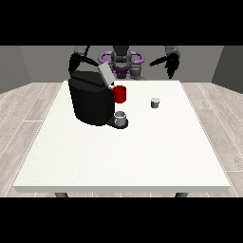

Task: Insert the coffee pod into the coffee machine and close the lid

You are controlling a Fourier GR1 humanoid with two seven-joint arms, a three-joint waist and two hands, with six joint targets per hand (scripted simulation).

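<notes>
White counter (142,156) carried a black coffee machine (90,102), lid (106,73) raised. Well apart lay a small pod (155,102). Both hands (172,65) (75,61) hung back, fingers perhaps relaxed; I couldn't tell.

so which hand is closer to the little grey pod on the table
Left, the hand at the view's right: it hangs behind the coffee pod, slightly to its right. The hand at the view's left is far across, behind the coffee machine.

A large white table (123,161) is carrying a black coffee machine (90,99) at its far left. A small grey pod (155,102) is sitting apart to the right, and a red pod holder is fixed to the machine.
</notes>
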